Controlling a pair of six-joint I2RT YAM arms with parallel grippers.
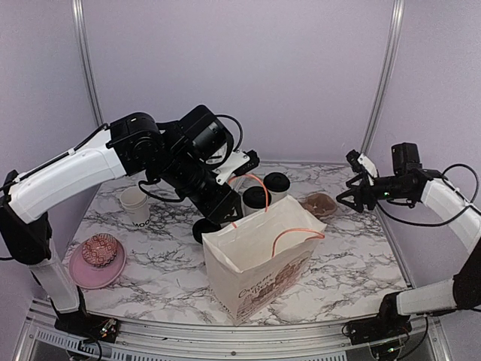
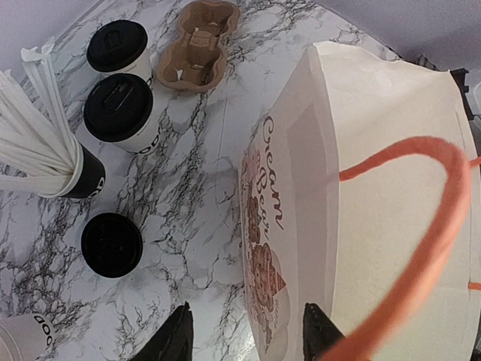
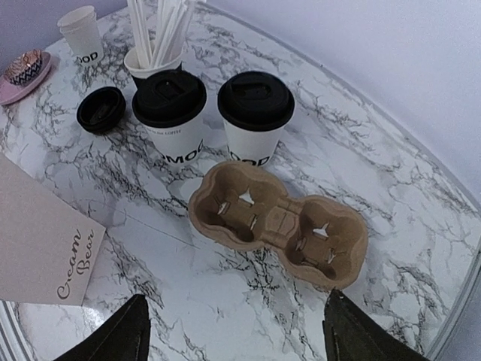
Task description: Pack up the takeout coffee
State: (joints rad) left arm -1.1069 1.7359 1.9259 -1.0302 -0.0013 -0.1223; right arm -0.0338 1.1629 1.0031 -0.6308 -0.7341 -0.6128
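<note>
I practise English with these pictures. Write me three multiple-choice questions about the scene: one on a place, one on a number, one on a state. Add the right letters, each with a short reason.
1. Where is the cardboard cup carrier?
A. inside the paper bag
B. on the pink plate
C. on the marble table, beside the two lidded cups
2. How many white cups wear a black lid?
A. one
B. two
C. four
3. How is the right gripper?
A. open, holding nothing
B. shut on a lidded cup
C. shut, holding nothing
1 C: it lies flat on the marble next to them.
2 B: the other white cup has no lid.
3 A: its fingers stand wide apart, nothing between them.
</note>
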